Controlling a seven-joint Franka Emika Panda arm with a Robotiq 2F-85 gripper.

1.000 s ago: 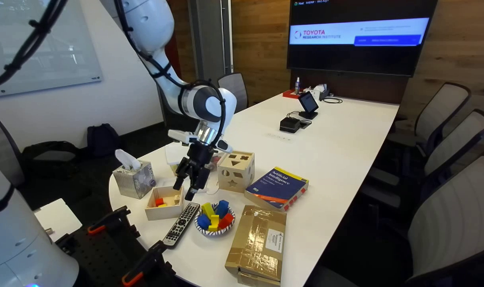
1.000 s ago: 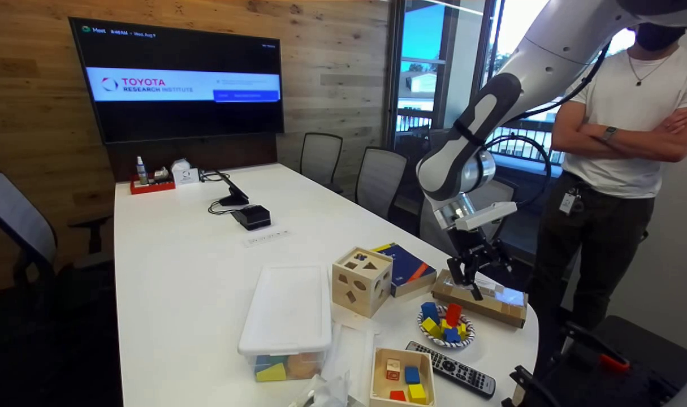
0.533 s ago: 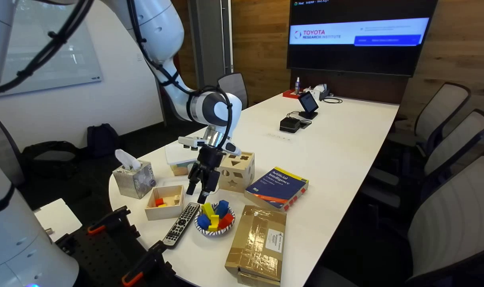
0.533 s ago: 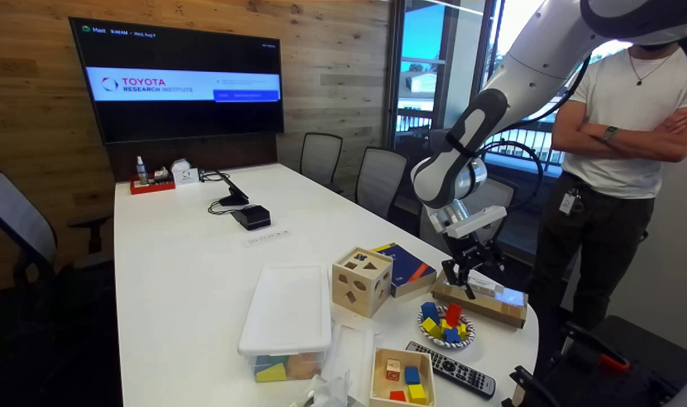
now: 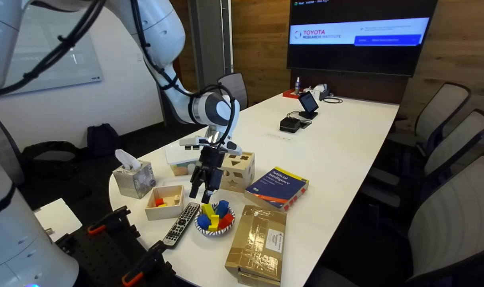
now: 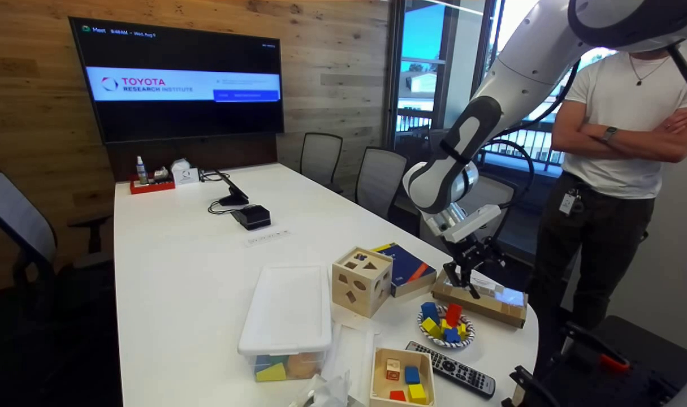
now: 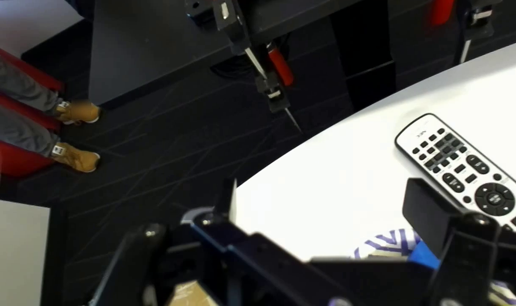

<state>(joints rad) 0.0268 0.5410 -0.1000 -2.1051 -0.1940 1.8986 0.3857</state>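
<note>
My gripper (image 5: 199, 197) hangs above the table in both exterior views, tilted, its black fingers spread with nothing between them. In the wrist view the gripper (image 7: 321, 195) has white tabletop showing between its fingertips. Nearest below is a striped bowl (image 6: 455, 343) heaped with blocks, among them a red block (image 6: 453, 314), a blue block (image 5: 223, 207) and a yellow block (image 5: 207, 209). The wrist view shows only part of the bowl's rim (image 7: 383, 241) and some blue; the gripper hides the rest. A grey remote (image 7: 457, 165) lies beside the bowl, below the fingers and apart from them.
Around the bowl are an open wooden box (image 5: 164, 212) with a few blocks, a wooden shape cube (image 6: 361, 282), a thick book (image 5: 275, 187) and a taped cardboard box (image 5: 257, 243). A lidded plastic tub (image 6: 286, 316) and tissue box (image 5: 134, 181) stand nearby. A person (image 6: 620, 141) stands behind.
Compared with a second ago, my arm has swung sideways, carrying the gripper from near the open wooden box toward the shape cube and bowl. Its jaws stay apart. The tabletop objects have not moved.
</note>
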